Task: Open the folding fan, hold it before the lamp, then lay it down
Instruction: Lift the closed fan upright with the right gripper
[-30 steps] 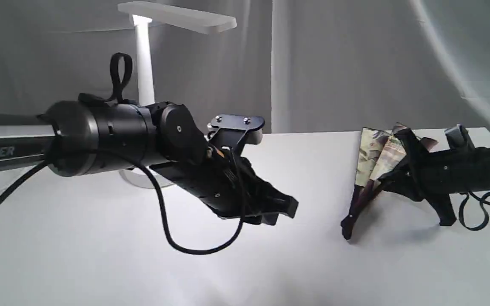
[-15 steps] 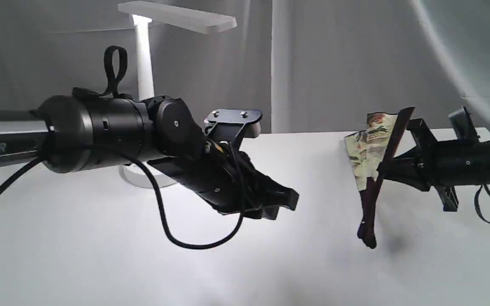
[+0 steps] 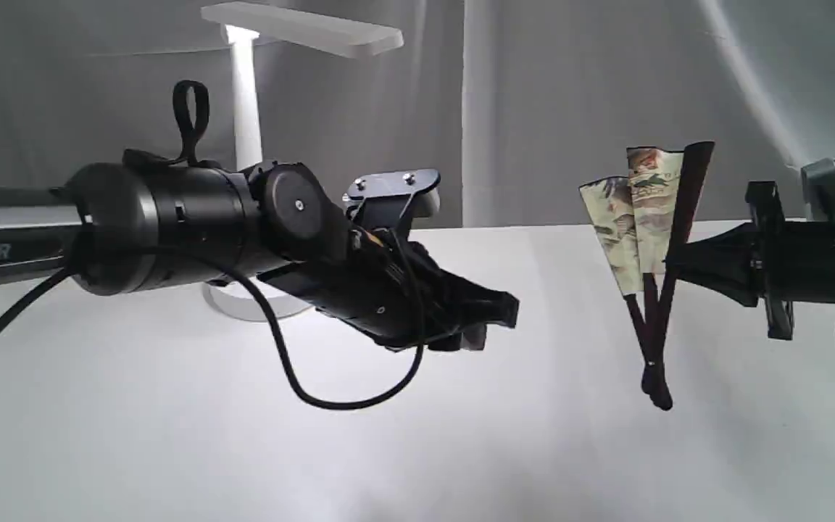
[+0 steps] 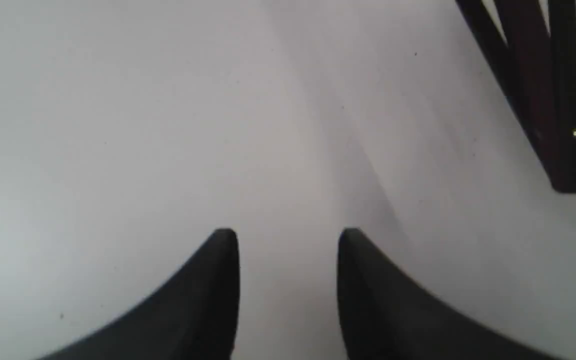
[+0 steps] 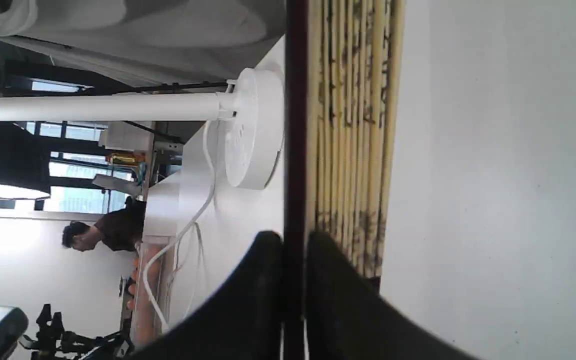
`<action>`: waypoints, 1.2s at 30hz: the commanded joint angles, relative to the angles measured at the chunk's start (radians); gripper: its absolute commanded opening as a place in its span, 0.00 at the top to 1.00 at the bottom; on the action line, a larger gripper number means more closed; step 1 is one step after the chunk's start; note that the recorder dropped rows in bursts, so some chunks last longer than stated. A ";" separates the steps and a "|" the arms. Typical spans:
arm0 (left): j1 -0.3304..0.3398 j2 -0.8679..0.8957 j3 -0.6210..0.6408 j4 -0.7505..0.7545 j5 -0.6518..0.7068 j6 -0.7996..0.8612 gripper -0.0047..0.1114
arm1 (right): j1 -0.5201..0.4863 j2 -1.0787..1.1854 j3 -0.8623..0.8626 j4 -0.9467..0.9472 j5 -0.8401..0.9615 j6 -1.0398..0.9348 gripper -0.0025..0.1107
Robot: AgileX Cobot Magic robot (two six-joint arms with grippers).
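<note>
The folding fan hangs upright and clear of the white table, pivot end down, well to the right of the lamp in the exterior view. Only a few painted pleats have spread. The right gripper is clamped on one dark maroon guard. The right wrist view makes that grip plain, with both fingers pressed flat against the guard. It shows the cream pleats stacked edge-on, and beyond them the lamp's round base and white cord, which the left arm largely hides in the exterior view. The left gripper is to the right of the lamp, nearer to it than the fan is. Its jaws stand part-way open with nothing between them. The left wrist view catches only the fan's ribs and brass pivot pin.
</note>
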 commanded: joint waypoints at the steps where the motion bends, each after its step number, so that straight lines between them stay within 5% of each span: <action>1: -0.002 -0.016 -0.006 -0.055 -0.045 -0.006 0.66 | -0.006 -0.026 0.004 -0.035 0.026 -0.020 0.98; 20: -0.002 -0.059 0.062 0.134 0.043 0.020 0.73 | -0.002 -0.218 0.246 -0.100 0.026 -0.088 0.98; 26: -0.002 -0.173 0.206 0.219 0.020 0.020 0.96 | 0.001 -0.299 0.311 -0.100 0.026 -0.092 0.98; 28: -0.002 -0.200 0.239 0.259 0.017 0.020 0.96 | 0.001 -0.322 0.335 -0.100 0.026 -0.098 0.98; 32: -0.006 -0.261 0.319 0.274 -0.046 0.025 0.96 | 0.001 -0.360 0.389 -0.100 0.026 -0.125 0.98; 36: -0.054 -0.329 0.427 0.301 -0.254 0.030 0.96 | 0.001 -0.384 0.433 -0.100 0.026 -0.139 0.98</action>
